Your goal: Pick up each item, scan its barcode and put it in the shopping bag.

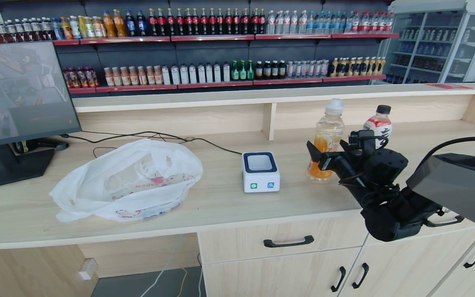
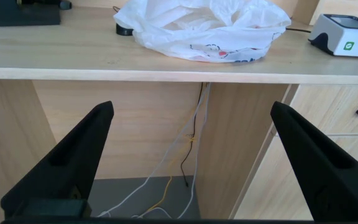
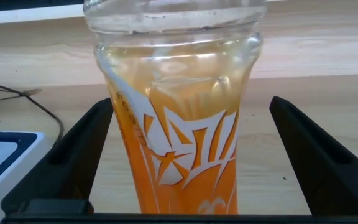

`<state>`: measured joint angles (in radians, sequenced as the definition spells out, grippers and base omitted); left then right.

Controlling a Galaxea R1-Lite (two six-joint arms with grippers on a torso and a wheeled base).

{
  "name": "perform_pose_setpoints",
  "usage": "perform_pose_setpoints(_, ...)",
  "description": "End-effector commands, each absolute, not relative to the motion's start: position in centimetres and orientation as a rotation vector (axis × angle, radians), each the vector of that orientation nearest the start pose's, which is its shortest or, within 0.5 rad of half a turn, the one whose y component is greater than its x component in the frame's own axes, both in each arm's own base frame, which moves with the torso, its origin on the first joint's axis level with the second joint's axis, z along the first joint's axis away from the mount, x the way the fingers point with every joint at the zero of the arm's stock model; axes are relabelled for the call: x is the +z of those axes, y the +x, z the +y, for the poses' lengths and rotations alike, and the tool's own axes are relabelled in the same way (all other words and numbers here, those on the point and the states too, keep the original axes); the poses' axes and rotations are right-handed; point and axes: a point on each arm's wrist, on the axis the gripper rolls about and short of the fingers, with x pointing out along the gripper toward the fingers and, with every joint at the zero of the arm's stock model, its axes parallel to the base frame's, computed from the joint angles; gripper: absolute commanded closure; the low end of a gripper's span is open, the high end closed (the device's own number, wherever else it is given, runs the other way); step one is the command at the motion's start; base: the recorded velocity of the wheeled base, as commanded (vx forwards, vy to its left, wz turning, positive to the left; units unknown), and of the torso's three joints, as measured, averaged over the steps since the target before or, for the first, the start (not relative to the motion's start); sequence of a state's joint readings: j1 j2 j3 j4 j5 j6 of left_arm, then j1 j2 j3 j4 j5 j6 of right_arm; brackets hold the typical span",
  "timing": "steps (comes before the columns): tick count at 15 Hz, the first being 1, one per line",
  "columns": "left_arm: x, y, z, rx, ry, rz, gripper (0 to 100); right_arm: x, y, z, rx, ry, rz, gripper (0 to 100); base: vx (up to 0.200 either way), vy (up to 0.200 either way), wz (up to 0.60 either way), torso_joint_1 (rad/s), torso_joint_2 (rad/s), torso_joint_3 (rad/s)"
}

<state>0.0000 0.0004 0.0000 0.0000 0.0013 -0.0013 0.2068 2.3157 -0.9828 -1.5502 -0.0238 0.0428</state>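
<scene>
At the counter's left end stands a dark flat monitor (image 1: pixel 19 90) on a black foot. The left gripper (image 2: pixel 191 109) sits lower than the front edge of the light wooden counter (image 1: pixel 221 206), facing the recess where loose cables hang. Its jaws are wide apart and hold nothing.

A crumpled white plastic shopping bag (image 1: pixel 130 181) lies on the counter's left half near the front edge, with pale shapes showing through its skin. Its mouth looks slumped rather than propped, so an item let go above it could slide off the folds and roll toward the edge.

Near the counter's middle is the small white scanner box with a dark-rimmed window on top (image 1: pixel 260 171). To its right stands the clear waisted plastic bottle of orange drink with a white cap (image 1: pixel 327 123), upright.

The right gripper (image 1: pixel 326 152) brackets it, one finger on each side, jaws apart and not yet pressing the bottle. The wall is smooth and narrows downward, so an off-centre or weak squeeze could let the bottle slip or tip it over. Just behind and to the right stands a black-capped bottle with a red and white label (image 1: pixel 379 126), near enough that a wide finger or a tilted lift could knock it down.
</scene>
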Motion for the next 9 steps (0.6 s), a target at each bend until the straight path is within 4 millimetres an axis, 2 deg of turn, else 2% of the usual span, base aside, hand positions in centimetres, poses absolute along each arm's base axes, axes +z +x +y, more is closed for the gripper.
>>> perform_pose_setpoints(1,7.5,-2.3,0.0,0.002,-0.002,0.0,0,9.2,41.3,8.6,0.186,0.066,-0.202,0,0.0,0.0,0.0,0.0,0.0,0.0)
perform_pose_setpoints(4,7.5,-2.3,0.0,0.002,-0.002,0.0,0,10.1,42.2,8.7,0.187,0.089,-0.202,0,0.0,0.0,0.0,0.0,0.0,0.0)
perform_pose_setpoints(9,7.5,-2.3,0.0,0.002,-0.002,0.0,0,10.5,42.6,8.1,0.178,0.105,-0.208,0,0.0,0.0,0.0,0.0,0.0,0.0)
